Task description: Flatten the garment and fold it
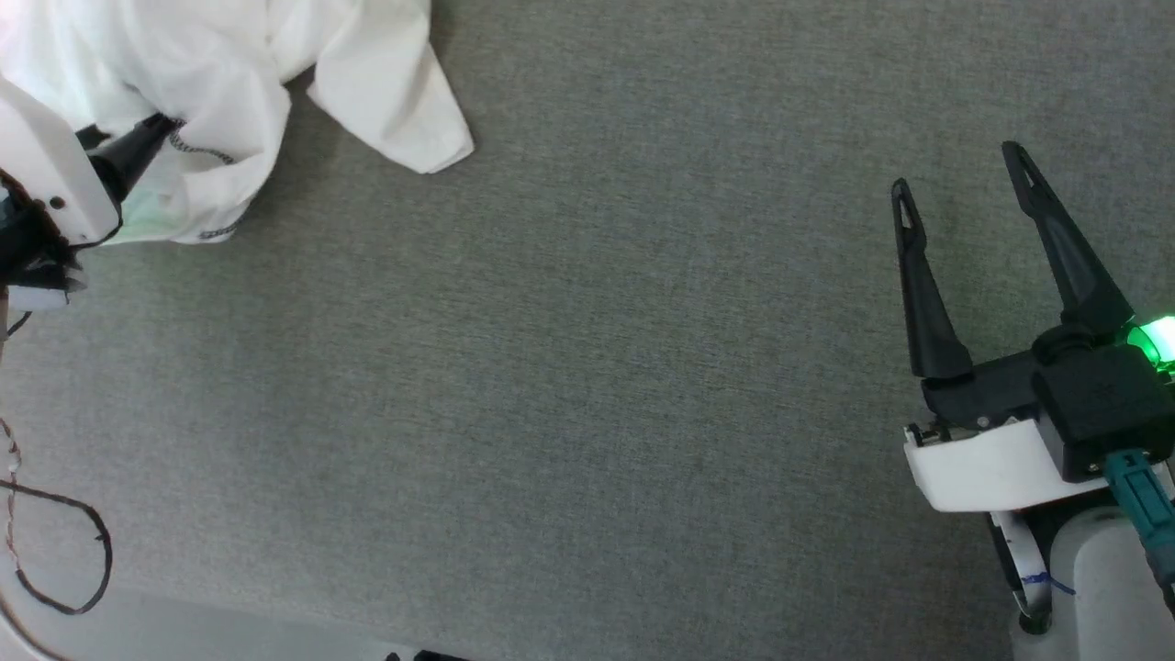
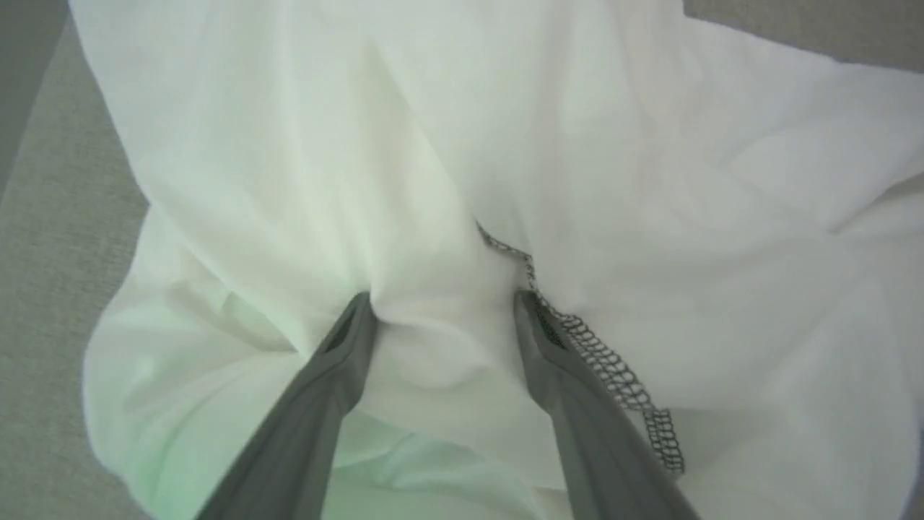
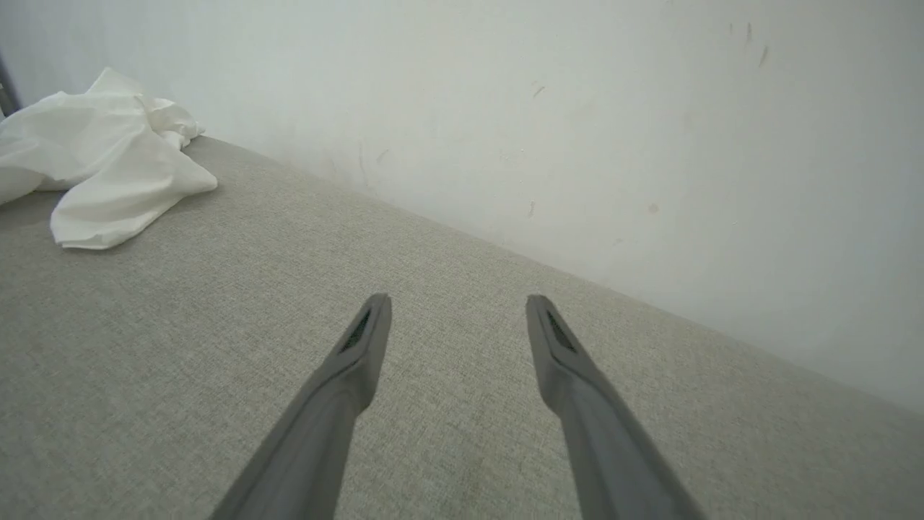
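The garment [image 1: 211, 64], white thin fabric with dark zigzag stitching [image 2: 613, 368], lies crumpled at the far left of the grey cloth-covered surface [image 1: 587, 367]. It also appears as a white heap, the garment [image 3: 101, 159], at the far left of the right wrist view. My left gripper [image 2: 442, 300] is open, pushed into the garment [image 2: 361, 144] with a bulge of fabric between its spread fingers. One left finger [image 1: 138, 151] pokes into the folds. My right gripper [image 1: 957, 172] stands open at the right, well away from the garment, with nothing between its fingers [image 3: 361, 347].
A black cable [image 1: 69, 551] loops at the lower left near the surface's pale front edge [image 1: 229, 633]. A white wall [image 3: 577, 108] runs along the far side of the grey surface [image 3: 216, 325].
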Controlling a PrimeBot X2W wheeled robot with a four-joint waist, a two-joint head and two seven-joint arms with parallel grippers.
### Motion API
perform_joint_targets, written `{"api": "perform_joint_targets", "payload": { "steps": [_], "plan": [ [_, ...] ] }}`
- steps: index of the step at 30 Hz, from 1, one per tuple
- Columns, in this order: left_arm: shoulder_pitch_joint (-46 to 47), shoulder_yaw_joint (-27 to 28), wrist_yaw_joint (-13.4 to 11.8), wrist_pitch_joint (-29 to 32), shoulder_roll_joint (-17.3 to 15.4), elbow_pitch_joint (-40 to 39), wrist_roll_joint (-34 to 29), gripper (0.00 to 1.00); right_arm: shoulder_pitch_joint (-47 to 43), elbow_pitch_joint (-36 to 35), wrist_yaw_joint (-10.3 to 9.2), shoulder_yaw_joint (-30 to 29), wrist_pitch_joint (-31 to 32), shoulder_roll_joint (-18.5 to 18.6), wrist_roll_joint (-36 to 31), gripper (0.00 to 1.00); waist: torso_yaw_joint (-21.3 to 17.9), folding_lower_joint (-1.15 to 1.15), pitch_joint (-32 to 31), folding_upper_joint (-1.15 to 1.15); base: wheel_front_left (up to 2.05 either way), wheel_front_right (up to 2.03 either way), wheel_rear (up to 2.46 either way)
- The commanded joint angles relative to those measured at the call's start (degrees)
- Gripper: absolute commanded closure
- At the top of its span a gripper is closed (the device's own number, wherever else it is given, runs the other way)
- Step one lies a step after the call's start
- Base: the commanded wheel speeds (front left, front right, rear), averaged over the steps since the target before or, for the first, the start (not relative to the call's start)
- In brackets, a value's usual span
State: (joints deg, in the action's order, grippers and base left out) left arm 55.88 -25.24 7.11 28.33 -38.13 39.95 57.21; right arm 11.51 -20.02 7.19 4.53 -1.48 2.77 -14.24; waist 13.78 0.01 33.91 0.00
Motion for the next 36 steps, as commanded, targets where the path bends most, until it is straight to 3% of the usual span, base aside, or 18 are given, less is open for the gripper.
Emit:
{"api": "perform_joint_targets", "payload": {
  "steps": [1, 3, 4, 5, 6, 13, 21, 27, 36],
  "plan": [
    [1.0, -0.6, 0.4, 0.6, 0.7, 1.0, 0.6, 0.0, 0.4, -0.6, 0.3, 0.0, 0.2, 0.1, -0.5, 0.0, -1.5, -0.01, 1.7, 0.0, 0.0, 0.0, 0.0],
    [0.8, -1.2, 0.4, 0.8, 1.2, 1.8, 1.2, 0.0, 0.5, -0.7, 0.3, 0.1, 0.3, 0.1, -0.4, 0.0, -1.6, -0.01, 1.9, 0.0, 0.0, 0.0, 0.0],
    [0.6, -1.5, 0.4, 0.9, 1.3, 2.2, 1.4, 0.35, 0.5, -0.7, 0.3, 0.2, 0.3, 0.1, -0.3, 0.0, -1.7, -0.01, 2.0, 0.0, 0.0, 0.0, 0.0],
    [0.5, -1.8, 0.4, 0.6, 1.2, 2.3, 1.5, 0.96, 0.7, -0.6, 0.3, 0.2, 0.3, 0.1, -0.2, 0.0, -1.8, -0.01, 2.0, 0.0, 0.0, 0.0, 0.0],
    [0.4, -2.0, 0.4, 0.1, 1.0, 2.4, 1.6, 1.0, 0.8, -0.5, 0.3, 0.3, 0.3, 0.1, -0.1, 0.0, -1.8, -0.01, 1.9, 0.0, 0.0, 0.0, 0.0],
    [1.3, -2.8, 0.4, -5.5, -1.9, 1.7, 1.0, 1.0, 0.8, 1.3, 0.3, -0.4, -1.2, 0.1, 1.8, 0.0, -1.9, -0.01, -1.0, 0.0, 0.0, 0.0, 0.0],
    [4.7, -2.9, 0.4, -12.8, -5.4, 1.5, -2.4, 1.0, -0.2, 5.6, 0.3, -1.1, -4.8, 0.1, 5.7, 0.0, -2.2, -0.01, -8.5, 0.0, 0.0, 0.0, 0.0],
    [9.9, -2.5, -0.9, -17.3, -5.6, -1.1, -5.3, 1.0, -1.8, 9.4, 0.3, -2.4, -7.8, 0.1, 9.1, 0.0, -1.9, -0.01, -14.7, 0.0, 0.0, 0.0, 0.0],
    [18.2, -3.7, -4.8, -16.0, -3.3, -7.4, -8.6, 1.0, -4.6, 13.9, 0.3, -4.6, -11.3, 0.1, 13.4, 0.0, -3.0, -0.01, -23.1, 0.0, 0.0, 0.0, 0.0]
  ]
}}
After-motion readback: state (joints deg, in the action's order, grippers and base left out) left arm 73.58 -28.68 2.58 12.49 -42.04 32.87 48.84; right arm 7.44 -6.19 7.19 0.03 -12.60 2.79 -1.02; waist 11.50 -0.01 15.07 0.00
